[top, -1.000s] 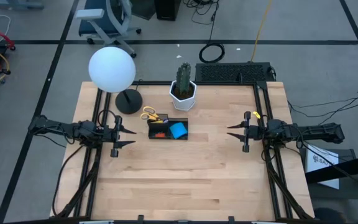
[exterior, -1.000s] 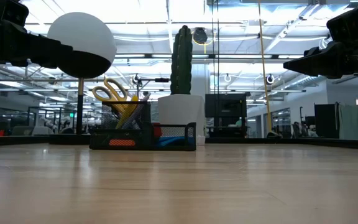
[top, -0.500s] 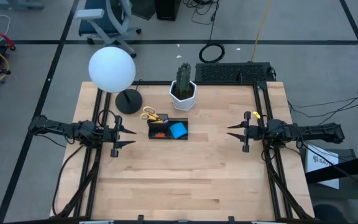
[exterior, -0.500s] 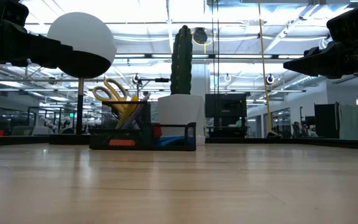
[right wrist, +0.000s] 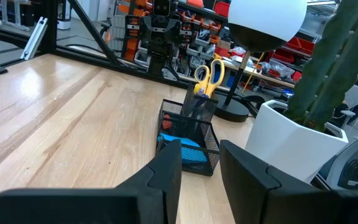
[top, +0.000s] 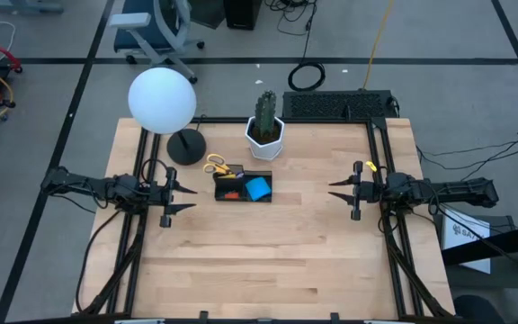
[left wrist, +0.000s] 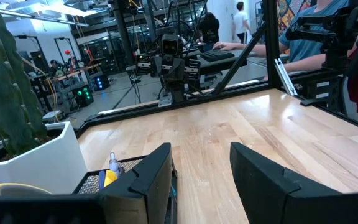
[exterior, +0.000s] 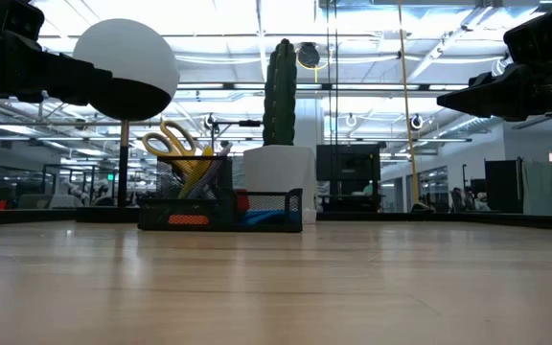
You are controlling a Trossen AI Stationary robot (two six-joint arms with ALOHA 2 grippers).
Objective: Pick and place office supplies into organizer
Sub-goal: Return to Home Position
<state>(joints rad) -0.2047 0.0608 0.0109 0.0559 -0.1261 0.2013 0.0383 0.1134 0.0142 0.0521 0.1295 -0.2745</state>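
Change: nothing is seen to have moved since the earlier frames; both arms are held level above the table [top: 268,261].
Left gripper [top: 190,199]: parked at the left edge, pointed at the middle; fingers spread, nothing held.
Right gripper [top: 333,191]: parked at the right edge, facing the left one; fingers likewise spread and empty.
Organizer [exterior: 220,209]: set between the grippers, nearer the left, just in front of the cactus pot [top: 265,137] and beside the lamp [top: 162,99].
Scissors [top: 216,166]: stood handles-up in the mesh cup at the organizer's lamp-side end.
Sticky pad [top: 257,188]: laid flat in the compartment toward the right arm.
Orange piece [top: 230,194]: lodged in the compartment beside the pad.
Loose supplies: none are seen on the bare wood.
Stage: sorting is judged complete, with the arms taken to be at or near home.
Handling, scissors: judged stiff and top-heavy; best taken across the closed blades or at the handle neck.
Handling, pad: judged light and slightly yielding; best pinched across two opposite edges.
Risk: the mesh cup could probably be tipped if the handles were snagged.
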